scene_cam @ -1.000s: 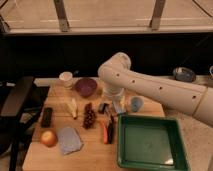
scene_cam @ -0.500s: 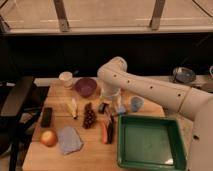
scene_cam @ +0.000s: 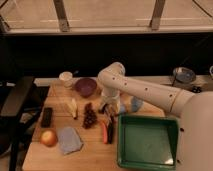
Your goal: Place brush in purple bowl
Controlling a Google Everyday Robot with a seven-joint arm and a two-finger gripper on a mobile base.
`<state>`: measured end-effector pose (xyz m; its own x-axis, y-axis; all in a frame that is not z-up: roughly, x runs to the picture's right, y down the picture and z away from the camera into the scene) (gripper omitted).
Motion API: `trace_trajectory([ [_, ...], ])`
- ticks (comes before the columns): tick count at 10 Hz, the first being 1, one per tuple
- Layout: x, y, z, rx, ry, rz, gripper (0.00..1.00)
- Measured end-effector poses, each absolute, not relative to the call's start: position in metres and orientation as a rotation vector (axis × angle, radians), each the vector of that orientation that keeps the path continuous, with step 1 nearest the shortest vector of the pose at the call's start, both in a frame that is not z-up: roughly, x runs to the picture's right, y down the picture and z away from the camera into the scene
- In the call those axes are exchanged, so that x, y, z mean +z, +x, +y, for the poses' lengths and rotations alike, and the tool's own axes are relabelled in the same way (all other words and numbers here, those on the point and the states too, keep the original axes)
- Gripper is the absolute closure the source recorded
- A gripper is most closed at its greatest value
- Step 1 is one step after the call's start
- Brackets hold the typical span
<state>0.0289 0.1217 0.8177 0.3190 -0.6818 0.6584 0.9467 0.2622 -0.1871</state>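
Camera view: the gripper [scene_cam: 107,111] hangs low over the wooden table [scene_cam: 90,156], jaws spread wide, nothing in them. Just below it lies the brush [scene_cam: 110,131], flat beside the carrot [scene_cam: 104,133]. The purple bowl [scene_cam: 86,87] sits beyond the gripper, near the white cup [scene_cam: 66,78].

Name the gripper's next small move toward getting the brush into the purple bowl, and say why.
Probably lower the gripper and ease it toward the camera so its open jaws straddle the brush. The brush lies ungripped beside the carrot, its far end just below the gripper, which holds nothing. The purple bowl sits farther back and left.
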Motion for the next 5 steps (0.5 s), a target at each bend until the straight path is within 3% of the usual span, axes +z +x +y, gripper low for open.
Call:
trace_trajectory([
  [5,0.839,0.025,0.154,-1.196,-0.668,-0.577,0.35],
])
